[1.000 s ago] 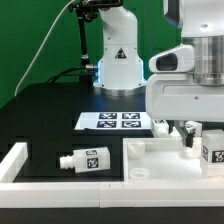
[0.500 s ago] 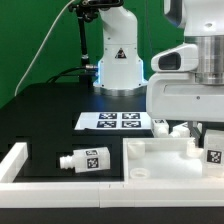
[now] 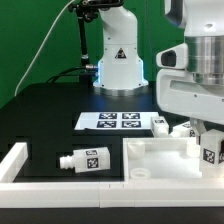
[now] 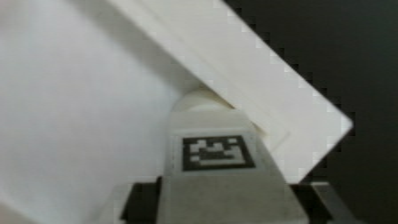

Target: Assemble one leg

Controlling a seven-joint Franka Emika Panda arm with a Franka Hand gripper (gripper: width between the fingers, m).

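Note:
My gripper (image 3: 208,140) is shut on a white leg (image 3: 211,153) with a black-and-white tag and holds it upright over the right end of the large white tabletop (image 3: 160,155). In the wrist view the leg (image 4: 221,150) sits between my two dark fingers (image 4: 150,200), its narrower end pointing at the tabletop (image 4: 107,90) near one corner. I cannot tell whether the leg touches the tabletop. A second leg (image 3: 85,160) lies on its side on the black table to the exterior view's left.
Two more white legs (image 3: 160,125) lie behind the tabletop beside the marker board (image 3: 115,121). A white rail (image 3: 20,160) borders the front and left of the table. The arm's base (image 3: 118,60) stands at the back.
My gripper has closed on the leg over the tabletop. Nothing else has moved.

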